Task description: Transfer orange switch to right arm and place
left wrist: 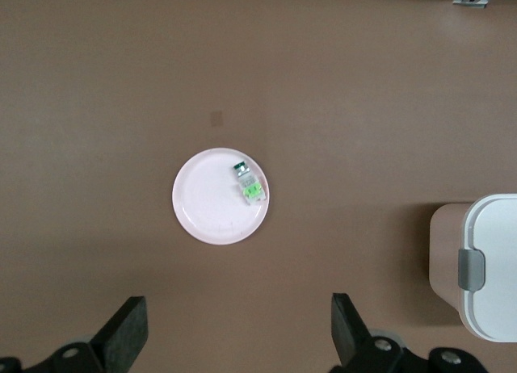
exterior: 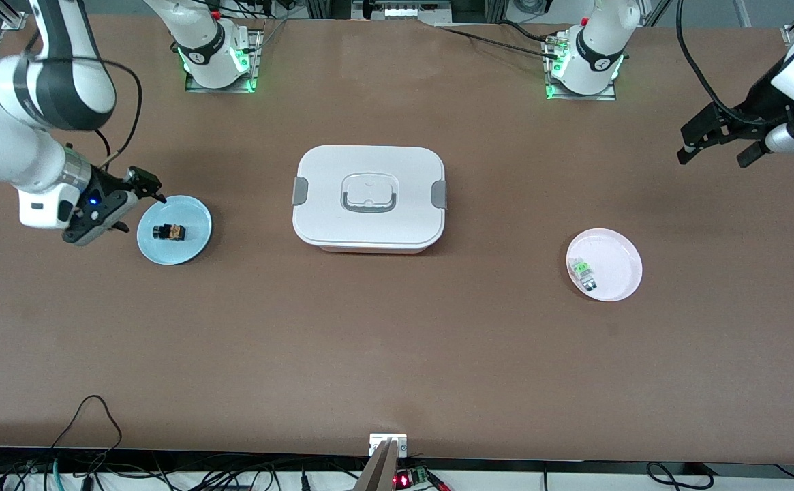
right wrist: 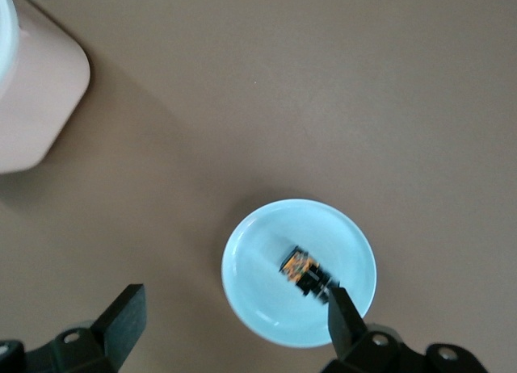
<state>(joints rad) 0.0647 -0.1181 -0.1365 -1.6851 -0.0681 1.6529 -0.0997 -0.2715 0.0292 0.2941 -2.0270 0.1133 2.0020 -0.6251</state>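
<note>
Two plates sit on my desk (exterior: 397, 354), with a white lidded box (exterior: 369, 198) between them; the orange switch (exterior: 169, 232) lies on the blue plate (exterior: 192, 247) toward my right arm's end, held by nothing; my right hand (exterior: 121, 202) hangs up in the air over that plate's edge, fingers spread wide and empty, one fingertip (right wrist: 343, 312) showing just beside the switch (right wrist: 304, 270) in the right wrist view; nothing lies between that hand and the switch; the box stands well apart from the blue plate (right wrist: 266, 308), its grey latches at either end and a handle flat on the lid; toward my left arm's end, a pink plate (exterior: 618, 252) carries a small clear part with a green marking (exterior: 583, 270); my left hand (exterior: 717, 144) waits high over bare desk, fingers wide, gripping nothing, well apart from the pink plate (left wrist: 202, 207); cables trail along the desk's nearest edge.
</note>
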